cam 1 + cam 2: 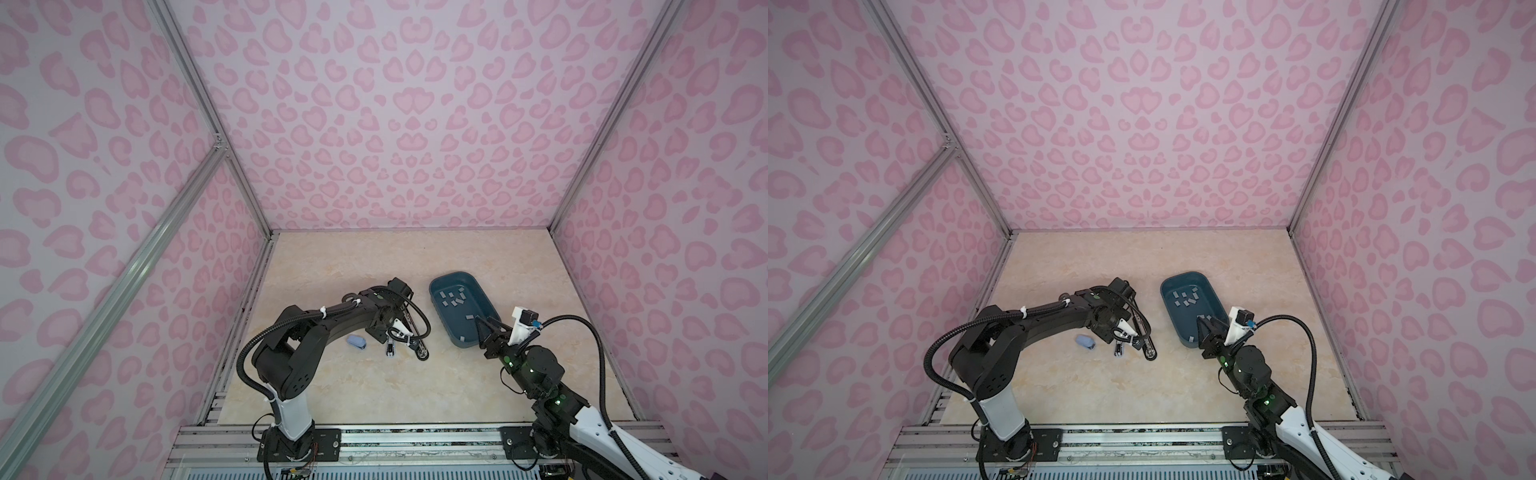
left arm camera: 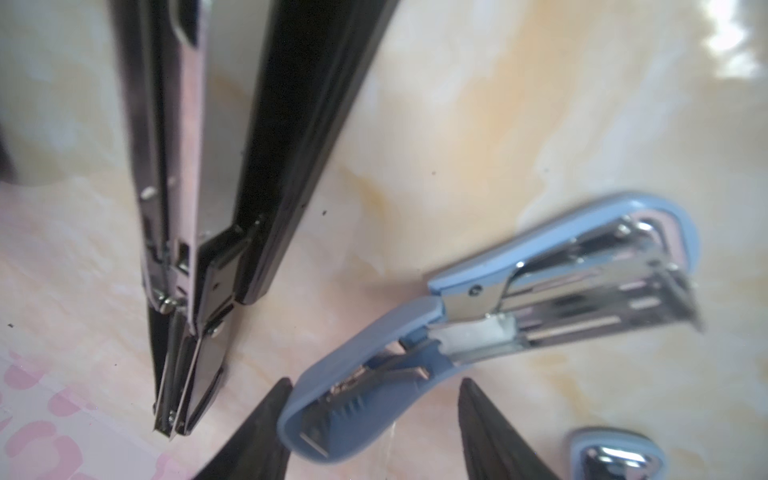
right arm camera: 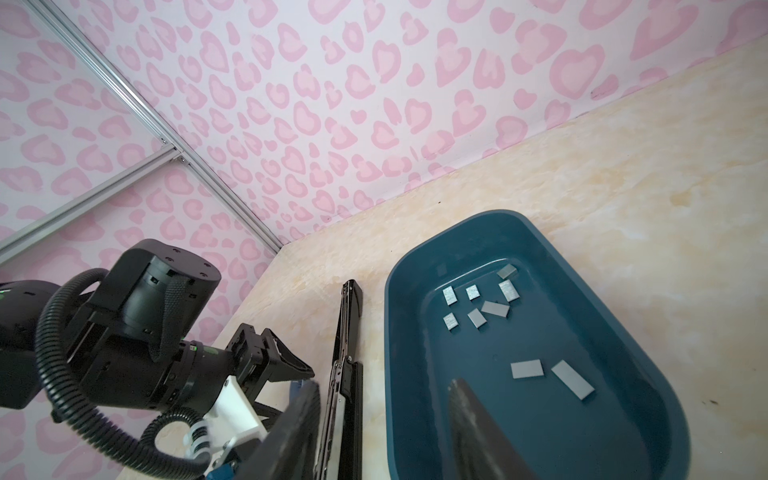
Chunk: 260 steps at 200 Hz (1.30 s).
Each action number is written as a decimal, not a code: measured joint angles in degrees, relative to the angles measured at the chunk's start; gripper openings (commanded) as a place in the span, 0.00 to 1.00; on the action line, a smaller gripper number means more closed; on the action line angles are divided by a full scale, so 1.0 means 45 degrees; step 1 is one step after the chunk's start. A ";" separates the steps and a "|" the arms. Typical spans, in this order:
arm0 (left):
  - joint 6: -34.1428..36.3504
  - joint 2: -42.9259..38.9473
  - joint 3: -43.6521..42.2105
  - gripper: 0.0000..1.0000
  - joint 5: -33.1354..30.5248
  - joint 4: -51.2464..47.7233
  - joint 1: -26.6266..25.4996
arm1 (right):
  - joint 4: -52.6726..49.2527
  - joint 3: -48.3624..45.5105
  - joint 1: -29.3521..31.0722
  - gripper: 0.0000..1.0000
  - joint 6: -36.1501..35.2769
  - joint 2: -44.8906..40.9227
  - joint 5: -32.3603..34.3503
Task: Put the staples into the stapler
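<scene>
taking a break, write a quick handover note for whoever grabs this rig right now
Left claw: open, jaws astride one end of an opened small blue stapler, not clamped.
Right claw: open, empty, over the near end of the teal bin.
Staples: loose strips, all seen ones in the bin.
Long black stapler lies opened between the arms; a second blue stapler sits left of it.
Done: two staplers opened.
Left: pick a strip, load it, close.

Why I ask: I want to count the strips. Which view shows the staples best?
The right wrist view: the staples lie large and distinct on the floor of the blue tray. In both top views they are only tiny grey flecks in it. The left wrist view shows none.
</scene>
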 measured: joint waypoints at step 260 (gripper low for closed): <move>-2.2202 -1.0205 -0.4342 0.87 0.0787 0.4833 0.2783 | 0.1700 0.4065 0.6246 0.60 -0.5877 0.8165 -0.2103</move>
